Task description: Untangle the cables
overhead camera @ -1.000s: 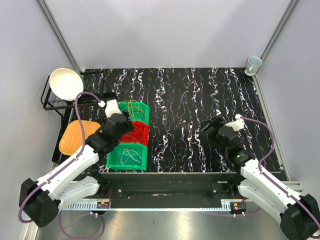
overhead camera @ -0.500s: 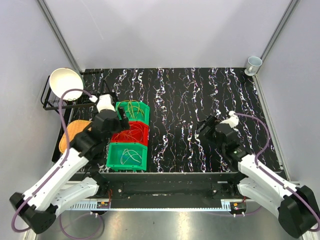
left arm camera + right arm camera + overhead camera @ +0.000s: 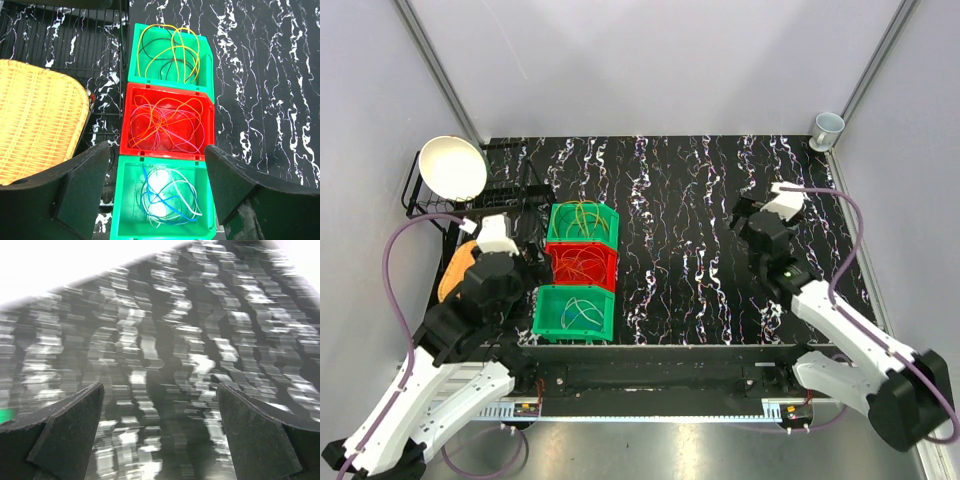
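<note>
Both arms have drawn back: the left gripper [image 3: 156, 155] hangs over the bins [image 3: 548, 300] by the table's [image 3: 700, 200] left edge, jaws spread and empty; the right gripper [image 3: 160, 390], nearer the right edge, gapes wide too. The cables [image 3: 167, 122] lie coiled: yellow in the far green bin [image 3: 206, 55], orange in the red bin [image 3: 129, 100], blue in the near green bin [image 3: 124, 200].

— What is set against the red bin [image 3: 582, 284]?
— A far green bin [image 3: 582, 239] and a near green bin [image 3: 572, 333] are butted to it; thin cables [image 3: 586, 266] are coiled in all three.
— And to its left?
— The left arm [image 3: 485, 290] is seen there, above an orange woven mat [image 3: 451, 281].
</note>
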Tool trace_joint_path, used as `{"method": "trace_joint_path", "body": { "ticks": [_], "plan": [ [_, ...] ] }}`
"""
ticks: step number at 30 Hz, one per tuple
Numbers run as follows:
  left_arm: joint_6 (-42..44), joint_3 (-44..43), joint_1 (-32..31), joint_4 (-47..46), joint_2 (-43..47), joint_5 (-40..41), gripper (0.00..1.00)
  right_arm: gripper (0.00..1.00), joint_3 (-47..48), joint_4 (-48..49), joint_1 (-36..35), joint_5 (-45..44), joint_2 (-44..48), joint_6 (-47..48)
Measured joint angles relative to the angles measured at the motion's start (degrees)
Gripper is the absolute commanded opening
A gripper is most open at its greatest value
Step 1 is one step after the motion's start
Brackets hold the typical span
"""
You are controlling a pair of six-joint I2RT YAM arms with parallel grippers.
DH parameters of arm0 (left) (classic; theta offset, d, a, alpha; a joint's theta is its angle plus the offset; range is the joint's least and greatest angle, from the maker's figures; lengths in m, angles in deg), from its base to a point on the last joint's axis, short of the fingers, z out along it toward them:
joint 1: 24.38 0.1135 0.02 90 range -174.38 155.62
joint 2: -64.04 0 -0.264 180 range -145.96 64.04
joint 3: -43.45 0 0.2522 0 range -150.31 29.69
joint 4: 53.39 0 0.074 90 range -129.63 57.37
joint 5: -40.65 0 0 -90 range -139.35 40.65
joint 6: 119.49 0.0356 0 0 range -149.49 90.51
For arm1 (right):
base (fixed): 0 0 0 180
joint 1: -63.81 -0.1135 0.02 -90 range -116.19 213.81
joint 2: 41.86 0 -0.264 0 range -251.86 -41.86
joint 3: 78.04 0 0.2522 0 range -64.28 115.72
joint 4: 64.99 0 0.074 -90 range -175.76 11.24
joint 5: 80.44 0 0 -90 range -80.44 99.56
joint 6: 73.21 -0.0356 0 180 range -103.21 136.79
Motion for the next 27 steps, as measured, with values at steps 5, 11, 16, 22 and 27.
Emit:
{"method": "trace_joint_path", "body": {
  "ticks": [5, 11, 16, 22, 27],
  "plan": [
    [-0.1, 1.9, 0.0, 0.9, 4.0, -0.2, 0.84, 1.00, 0.0, -0.1, 1.2, -10.1, -8.7, 7.1],
    [-0.1, 2.1, 0.0, 1.4, 5.3, -0.3, 0.84, 1.00, 0.0, 0.2, 6.2, -14.7, -16.6, 7.6],
    [-0.1, 2.4, 0.0, 1.5, 4.6, -0.7, 0.84, 1.00, -0.9, 3.3, 12.2, -14.2, -21.4, 8.2],
    [-0.1, 2.7, 0.0, 1.6, 4.1, -0.7, 0.84, 1.00, -8.0, 14.3, 18.6, -5.6, -22.4, 12.2],
    [-0.1, 2.7, 0.0, 1.6, 4.1, -0.7, 0.84, 1.00, -14.6, 26.9, 25.4, 3.0, -22.4, 14.8]
  ]
}}
